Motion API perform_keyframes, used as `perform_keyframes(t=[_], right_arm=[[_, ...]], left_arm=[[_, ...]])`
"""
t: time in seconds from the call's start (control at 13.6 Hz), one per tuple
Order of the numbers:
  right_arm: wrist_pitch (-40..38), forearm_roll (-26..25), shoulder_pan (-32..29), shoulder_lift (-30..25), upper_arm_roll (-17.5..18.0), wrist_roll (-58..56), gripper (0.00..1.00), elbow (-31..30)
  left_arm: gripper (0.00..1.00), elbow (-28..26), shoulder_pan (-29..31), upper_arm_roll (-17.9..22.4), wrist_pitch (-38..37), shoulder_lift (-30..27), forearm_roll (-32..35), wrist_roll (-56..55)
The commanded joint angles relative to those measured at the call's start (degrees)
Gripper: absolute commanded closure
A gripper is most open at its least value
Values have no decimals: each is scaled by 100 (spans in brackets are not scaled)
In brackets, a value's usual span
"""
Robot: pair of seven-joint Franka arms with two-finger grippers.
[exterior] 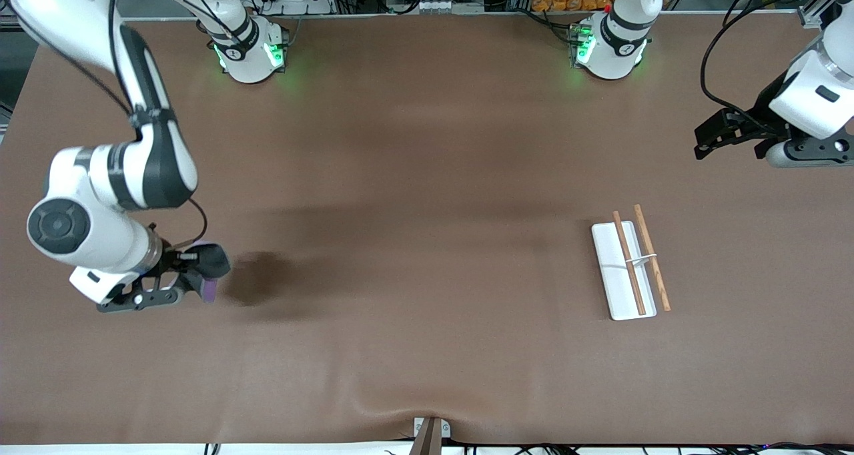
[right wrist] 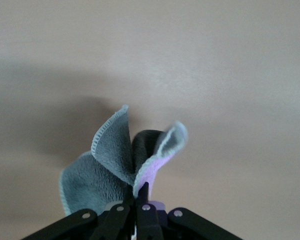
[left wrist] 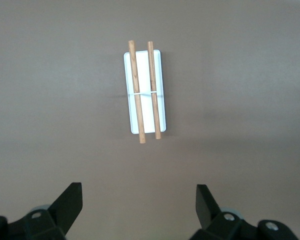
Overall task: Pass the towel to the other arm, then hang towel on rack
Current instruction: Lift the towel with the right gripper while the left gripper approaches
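Right gripper up over the table near the right arm's end, clenched tight on the bunched-up towel. Left gripper spread wide, waiting over the left arm's end. Rack flat on the table toward the left arm's end.

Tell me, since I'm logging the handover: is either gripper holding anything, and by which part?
The right gripper is shut on the towel, pinching a bunched fold of it; the cloth is off the table. The left gripper is open, holding nothing, over the rack.
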Motion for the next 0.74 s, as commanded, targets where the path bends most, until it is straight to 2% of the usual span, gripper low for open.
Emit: perform_keyframes(t=[0.0,0.22,0.44,0.66], right_arm=[[-478,-206,570,-366,-9,-367,100,134],[-558,-198,1230,-463,8,-947,100,363],[-541,-189,1933,-446,8,-1010,100,618],[-506,-198,2601,-376,0,-1711,100,925]], left_arm=[[0,85,-19,-111,116,133,-2,-8],[0,120,-19,-199,283,256,-37,-25],[0,120,-54,-286,362,335,-169,-551],[0,128,-106,-418,415,475,-187,-938]])
